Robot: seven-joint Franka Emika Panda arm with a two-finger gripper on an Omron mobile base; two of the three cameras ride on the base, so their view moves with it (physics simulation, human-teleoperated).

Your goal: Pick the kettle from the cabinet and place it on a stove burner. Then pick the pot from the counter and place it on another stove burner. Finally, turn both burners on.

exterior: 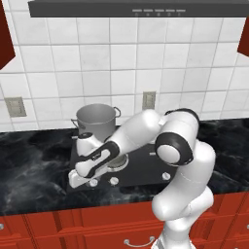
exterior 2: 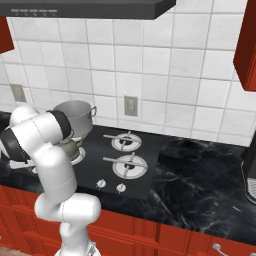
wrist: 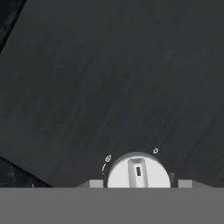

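Observation:
The wide grey pot [exterior: 96, 119] stands on the rear left burner of the black cooktop [exterior 2: 150, 150]. In front of it sits the grey-green kettle [exterior 2: 70, 148], largely hidden behind my forearm. My arm reaches down to the cooktop's front left corner. There my gripper [exterior: 73, 183] is open around a small white stove knob [wrist: 138, 173], a fingertip [wrist: 97, 183] close on each side. The knob's pointer stands between its flame mark and its zero mark. Both right burners [exterior 2: 130, 165] carry bare grates.
Other white knobs [exterior: 114, 181] line the cooktop's front edge. The black veined counter [exterior: 34, 160] runs to both sides, with red drawers [exterior: 58, 223] below. Red wall cabinets [exterior 2: 246, 45] hang at the upper corners, a range hood [exterior: 141, 7] overhead, a dark appliance [exterior 2: 249, 175] at far right.

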